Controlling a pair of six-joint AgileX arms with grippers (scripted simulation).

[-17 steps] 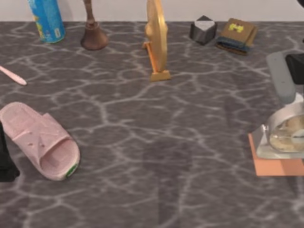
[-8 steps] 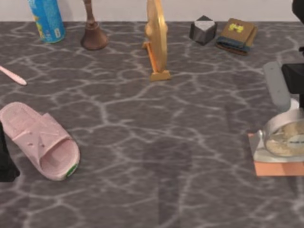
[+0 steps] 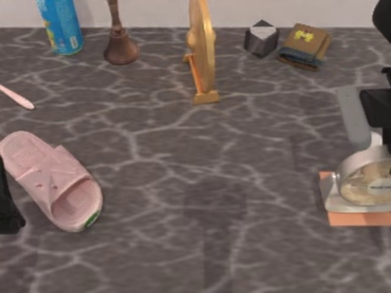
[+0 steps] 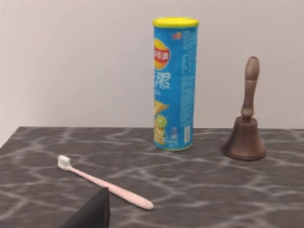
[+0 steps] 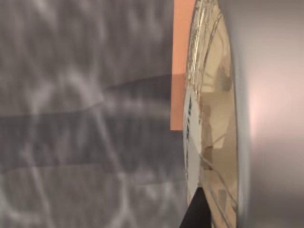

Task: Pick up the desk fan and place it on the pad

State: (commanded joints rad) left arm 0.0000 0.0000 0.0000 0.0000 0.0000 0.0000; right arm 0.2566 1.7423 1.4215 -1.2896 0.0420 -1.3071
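The desk fan (image 3: 361, 183), shiny silver with a tan inner face, stands on its squarish base on the salmon-orange pad (image 3: 357, 218) at the table's right edge. My right gripper (image 3: 383, 155) reaches down onto the fan's ring from above and is shut on it. In the right wrist view one black fingertip (image 5: 197, 211) lies against the fan's (image 5: 213, 118) tan face, with the pad (image 5: 181, 47) behind it; the other finger is hidden. My left gripper (image 3: 7, 207) is parked, open, at the left edge beside the slipper.
A pink slipper (image 3: 52, 180) and a toothbrush (image 3: 15, 96) lie at the left. Along the back stand a blue chips can (image 3: 59, 24), a brown bell (image 3: 120, 43), a golden disc on an orange stand (image 3: 201, 49), a black-and-white cube (image 3: 261, 38) and a book-like stack (image 3: 305, 44).
My right arm has come down with the fan in its grip. The fan's base has sunk onto the pad and now covers more of it. The left arm has not moved.
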